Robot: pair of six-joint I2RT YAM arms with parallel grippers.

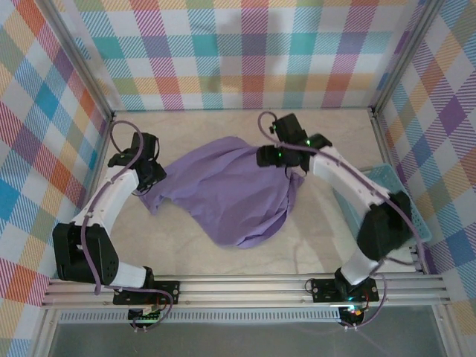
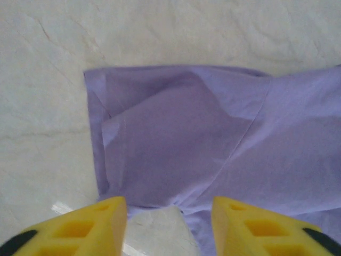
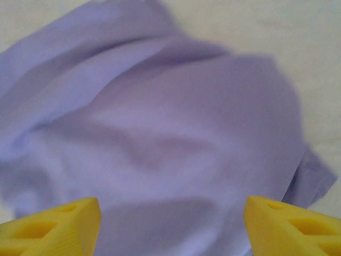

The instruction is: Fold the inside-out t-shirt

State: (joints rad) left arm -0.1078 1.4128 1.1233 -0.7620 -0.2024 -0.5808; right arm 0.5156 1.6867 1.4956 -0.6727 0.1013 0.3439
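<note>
The inside-out t-shirt [image 1: 230, 195] lies crumpled in a lavender heap on the middle of the table. My left gripper [image 1: 155, 177] hovers at its left end. In the left wrist view the left gripper [image 2: 169, 226] is open, its yellow fingers [image 2: 101, 224] apart, with bare table and a hem of the t-shirt [image 2: 213, 138] between and just ahead of them. My right gripper [image 1: 266, 158] is over the shirt's upper right part. In the right wrist view the right gripper [image 3: 171, 226] stands wide open above loose folds of the t-shirt [image 3: 160, 133], gripping nothing.
A light blue plastic basket [image 1: 398, 195] sits at the right edge, partly under the right arm. The pale table [image 1: 223, 126] is bare behind the shirt and in front of it. Checked walls and metal frame posts close in the sides and back.
</note>
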